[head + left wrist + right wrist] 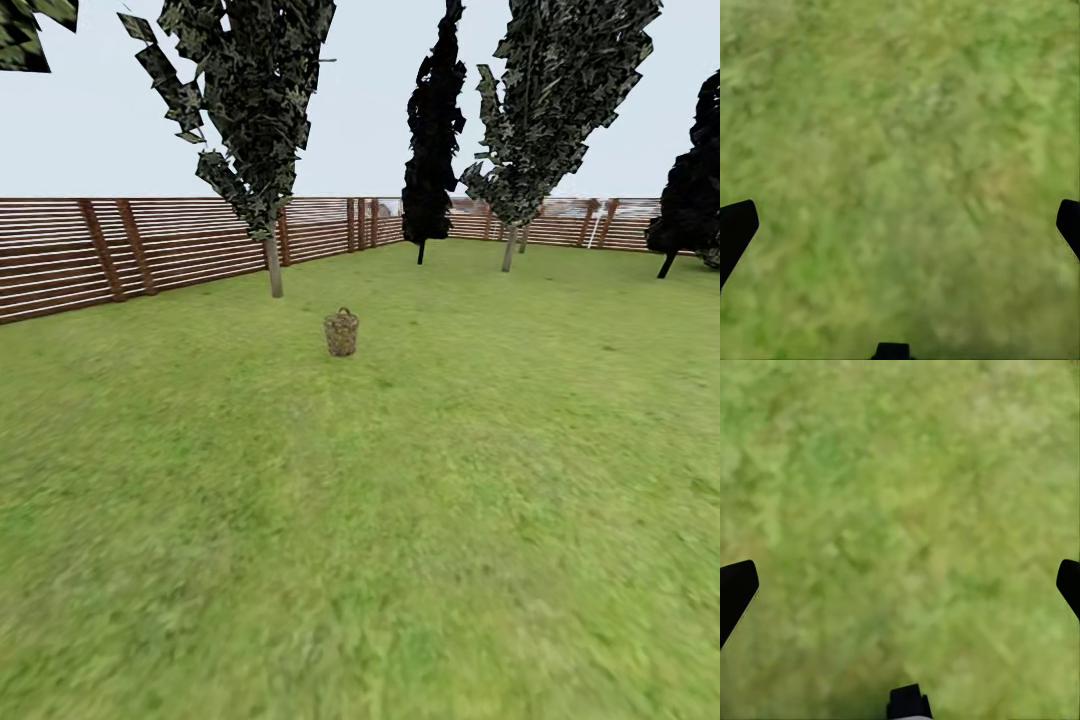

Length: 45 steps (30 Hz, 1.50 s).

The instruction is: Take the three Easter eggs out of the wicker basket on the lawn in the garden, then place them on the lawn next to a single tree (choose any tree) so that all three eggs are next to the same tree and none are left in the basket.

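Note:
The wicker basket stands upright on the lawn, small and far ahead, near the middle of the head view. The Easter eggs are hidden inside it at this distance. A tree with a bare grey-brown trunk rises behind and left of the basket, near the fence. In the left wrist view my left gripper is open, its dark fingertips wide apart over bare grass. My right gripper is open the same way, with grass alone between its fingertips.
A brown slatted fence runs along the left and the back. A second pale-trunked tree stands at the back right. Dark cypress-like trees stand at the back and at the right edge. Open grass stretches between me and the basket.

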{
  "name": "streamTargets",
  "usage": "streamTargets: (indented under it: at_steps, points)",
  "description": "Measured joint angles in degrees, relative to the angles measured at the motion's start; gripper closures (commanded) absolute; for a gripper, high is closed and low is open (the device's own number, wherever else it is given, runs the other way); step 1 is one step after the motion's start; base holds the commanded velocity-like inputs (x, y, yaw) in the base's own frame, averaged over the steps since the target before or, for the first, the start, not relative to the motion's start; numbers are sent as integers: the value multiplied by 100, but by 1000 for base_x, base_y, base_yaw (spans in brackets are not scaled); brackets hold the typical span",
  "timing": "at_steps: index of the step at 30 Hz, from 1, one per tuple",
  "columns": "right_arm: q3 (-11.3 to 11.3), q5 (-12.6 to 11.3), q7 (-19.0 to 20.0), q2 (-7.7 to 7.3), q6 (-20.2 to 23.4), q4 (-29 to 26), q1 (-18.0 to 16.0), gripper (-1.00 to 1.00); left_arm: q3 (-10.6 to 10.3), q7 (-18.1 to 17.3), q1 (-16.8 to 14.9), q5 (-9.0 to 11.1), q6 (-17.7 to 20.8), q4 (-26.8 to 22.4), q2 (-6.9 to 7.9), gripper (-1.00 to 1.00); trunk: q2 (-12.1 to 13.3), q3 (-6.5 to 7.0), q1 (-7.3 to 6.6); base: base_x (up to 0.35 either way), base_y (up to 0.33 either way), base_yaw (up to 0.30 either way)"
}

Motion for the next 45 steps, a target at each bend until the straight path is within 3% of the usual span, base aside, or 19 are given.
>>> streamTargets:
  at_steps: [21, 45]
  points:
    - [-8, -8, -8, 1, -9, -7, 0, -100, 0, -7, 6, -8, 0, 0, 0, -100, 0, 0, 0, 336, 0, 5]
    - [-17, -8, -8, 0, -5, -4, -1, -100, 0, -5, 6, -8, 1, -1, 0, -100, 0, 0, 0, 315, -130, 142]
